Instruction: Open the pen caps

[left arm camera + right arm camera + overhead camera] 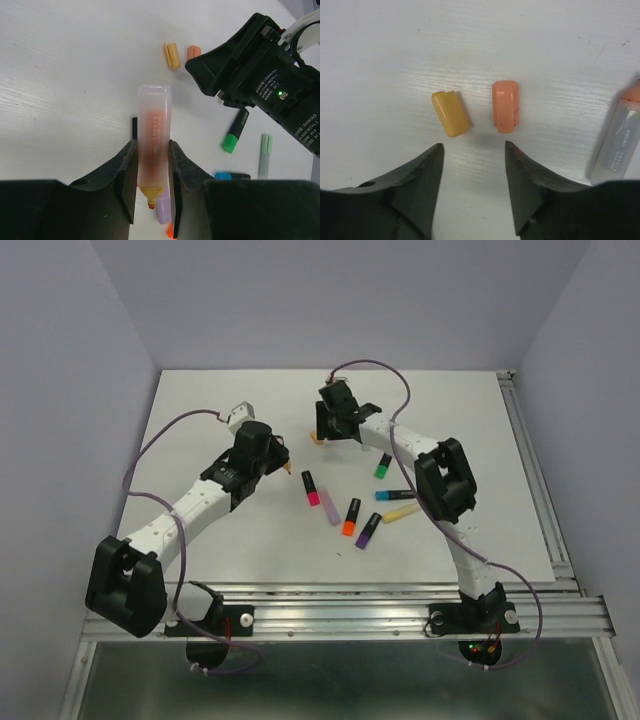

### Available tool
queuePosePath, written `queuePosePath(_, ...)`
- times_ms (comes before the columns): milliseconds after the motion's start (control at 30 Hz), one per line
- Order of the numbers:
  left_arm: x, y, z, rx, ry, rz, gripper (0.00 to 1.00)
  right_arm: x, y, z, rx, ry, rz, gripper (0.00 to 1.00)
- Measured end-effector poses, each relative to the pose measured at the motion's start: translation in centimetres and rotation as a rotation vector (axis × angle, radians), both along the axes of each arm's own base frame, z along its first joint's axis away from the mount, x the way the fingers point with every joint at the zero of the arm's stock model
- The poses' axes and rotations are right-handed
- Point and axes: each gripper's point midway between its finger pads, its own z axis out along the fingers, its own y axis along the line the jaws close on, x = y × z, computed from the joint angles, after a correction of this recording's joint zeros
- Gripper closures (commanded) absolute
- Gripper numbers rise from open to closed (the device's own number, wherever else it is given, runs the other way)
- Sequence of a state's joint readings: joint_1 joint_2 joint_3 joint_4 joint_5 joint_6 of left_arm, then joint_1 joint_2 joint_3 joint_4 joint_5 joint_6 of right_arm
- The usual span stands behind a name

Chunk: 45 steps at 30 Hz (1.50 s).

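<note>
Your left gripper is clamped on the yellow pen. Both fingers press the sides of its translucent barrel, and its bare nib points back toward the wrist camera with no cap on it. The blunt end of the barrel sticks out past the fingertips over the white table. Your right gripper stands with its fingers spread and nothing between them, held low over the table. Just ahead of its fingertips lie two loose caps, side by side but apart. One is the yellow cap and the other is the peach cap, and both lie flat on the surface. At the right edge of the right wrist view a pale labelled barrel comes into frame; you cannot tell from there which pen it is. Further out, between the two arms, the other pens lie scattered on the table with their caps on:
- the pink-capped black pen, with the lilac pen just beside it
- the orange-capped black pen
- the purple-capped pen
- the pastel yellow pen
- the blue-capped pen
- the green-capped pen, which lies nearest the right arm's forearm
</note>
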State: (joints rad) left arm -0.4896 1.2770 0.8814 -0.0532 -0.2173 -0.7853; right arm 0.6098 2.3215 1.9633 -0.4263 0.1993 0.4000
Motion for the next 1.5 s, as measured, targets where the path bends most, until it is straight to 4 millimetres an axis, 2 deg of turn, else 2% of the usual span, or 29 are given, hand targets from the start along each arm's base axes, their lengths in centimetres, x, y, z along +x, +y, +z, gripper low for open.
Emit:
queuePosePath(67, 0.5, -0.4, 0.5, 0.003, -0.008, -0.014, 1.0, -0.2, -0.5, 0.5, -0.008, -0.003, -0.013, 0.29)
queuePosePath(100, 0.9, -0.8, 0.7, 0.006, -0.008, -0.025, 1.0, -0.5, -1.2, 1.3, -0.017, -0.012, -0.034, 0.2)
queuePosePath(167, 1.8, -1.5, 0.8, 0.01, -0.004, -0.048, 1.0, -1.0, -2.6, 2.9, -0.022, -0.026, -0.075, 0.14)
queuePosePath(200, 2.4, -2.2, 0.9, 0.014, -0.002, -0.066, 1.0, -1.6, -3.6, 4.1, -0.012, -0.045, -0.1, 0.07)
queuePosePath(267, 3.6, -3.4, 1.0, 0.024, -0.003, -0.099, 1.0, -3.3, -6.7, 6.4, 0.009, -0.055, -0.163, 0.0)
queuePosePath(367, 5.3, -6.2, 0.7, 0.067, 0.005, -0.179, 1.0, -4.7, -12.1, 9.1, 0.073, -0.101, -0.283, 0.0)
queuePosePath(433, 7.1, -8.7, 1.1, 0.079, -0.016, -0.234, 1.0, -6.4, -17.5, 10.2, 0.104, -0.139, -0.402, 0.0)
queuePosePath(500, 8.7, -10.9, 1.3, 0.098, -0.029, -0.284, 1.0, -8.3, -21.4, 9.7, 0.097, -0.152, -0.501, 0.0)
queuePosePath(533, 9.9, -12.2, 1.2, 0.11, -0.038, -0.309, 1.0, -9.4, -22.5, 9.5, 0.103, -0.158, -0.533, 0.0)
queuePosePath(600, 10.9, -14.0, 1.0, 0.132, -0.045, -0.346, 1.0, -11.3, -23.1, 8.7, 0.103, -0.151, -0.55, 0.0)
queuePosePath(700, 13.0, -17.0, -0.4, 0.174, -0.044, -0.403, 1.0, -14.3, -23.4, 6.9, 0.092, -0.119, -0.56, 0.0)
queuePosePath(767, 14.1, -18.5, -1.3, 0.185, -0.048, -0.437, 1.0, -15.2, -23.7, 6.6, 0.098, -0.119, -0.573, 0.0)
queuePosePath(1000, 18.5, -22.5, -5.4, 0.239, -0.038, -0.486, 1.0, -16.5, -24.6, 7.9, 0.136, -0.167, -0.597, 0.0)
queuePosePath(1067, 19.1, -22.9, -6.7, 0.252, -0.034, -0.494, 0.99, -16.6, -24.6, 8.0, 0.138, -0.17, -0.597, 0.0)
queuePosePath(1133, 19.0, -22.4, -8.4, 0.286, -0.002, -0.494, 0.97, -16.6, -24.6, 8.0, 0.138, -0.17, -0.597, 0.0)
queuePosePath(1200, 18.9, -22.0, -9.2, 0.31, 0.016, -0.493, 0.97, -16.6, -24.6, 8.0, 0.137, -0.17, -0.596, 0.0)
queuePosePath(1400, 18.8, -21.8, -9.4, 0.331, 0.019, -0.502, 0.95, -16.6, -24.6, 8.0, 0.132, -0.17, -0.592, 0.0)
queuePosePath(1500, 18.8, -21.8, -9.4, 0.331, 0.018, -0.502, 0.86, -16.7, -24.7, 8.0, 0.128, -0.169, -0.59, 0.0)
